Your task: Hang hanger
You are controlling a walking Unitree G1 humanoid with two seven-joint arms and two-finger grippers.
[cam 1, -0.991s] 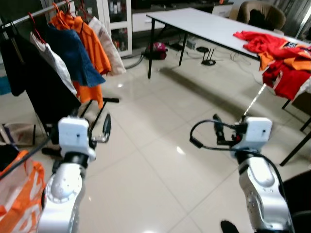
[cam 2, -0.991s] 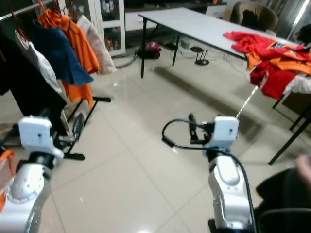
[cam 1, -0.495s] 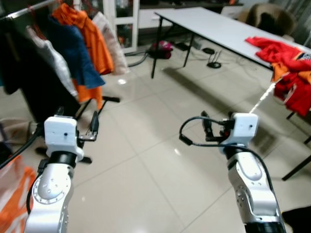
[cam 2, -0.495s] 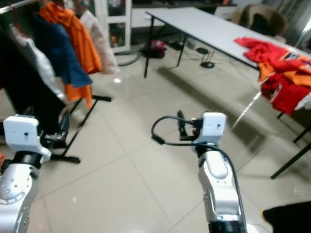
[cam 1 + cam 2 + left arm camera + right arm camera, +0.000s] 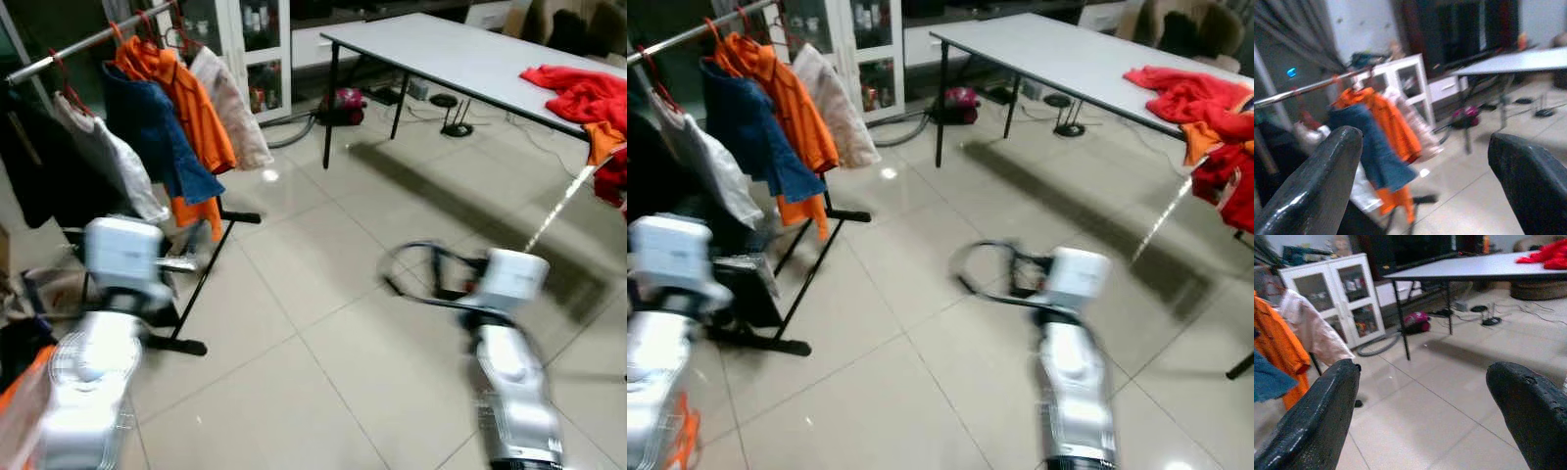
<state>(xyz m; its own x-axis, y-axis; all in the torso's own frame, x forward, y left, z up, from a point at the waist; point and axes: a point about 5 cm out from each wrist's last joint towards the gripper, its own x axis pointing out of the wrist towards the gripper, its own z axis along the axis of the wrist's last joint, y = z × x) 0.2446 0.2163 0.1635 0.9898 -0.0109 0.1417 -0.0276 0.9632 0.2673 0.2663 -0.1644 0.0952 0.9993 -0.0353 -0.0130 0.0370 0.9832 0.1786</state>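
A clothes rack with a metal rail (image 5: 69,49) stands at the left, carrying an orange shirt (image 5: 186,108), a blue garment (image 5: 147,127), a pale grey one (image 5: 108,162) and a beige one (image 5: 235,117) on red hangers (image 5: 61,70). My left gripper (image 5: 184,262) is raised in front of the rack's foot, blurred. In its wrist view the left gripper (image 5: 1425,181) stands open, facing the hung clothes. My right gripper (image 5: 439,282) is held over the bare floor. Its wrist view shows the right gripper (image 5: 1425,416) open with nothing between the fingers (image 5: 1317,421).
A long white table (image 5: 460,54) runs along the back right, with red and orange clothes (image 5: 578,93) piled on its right end. A white glass-door cabinet (image 5: 245,39) stands behind the rack. A red vacuum (image 5: 343,101) and cables lie under the table. Tiled floor (image 5: 313,323) lies ahead.
The whole view has swung, bringing the rack nearer the middle and pushing the table to the right. Both arms now look blurred. Both grippers have moved.
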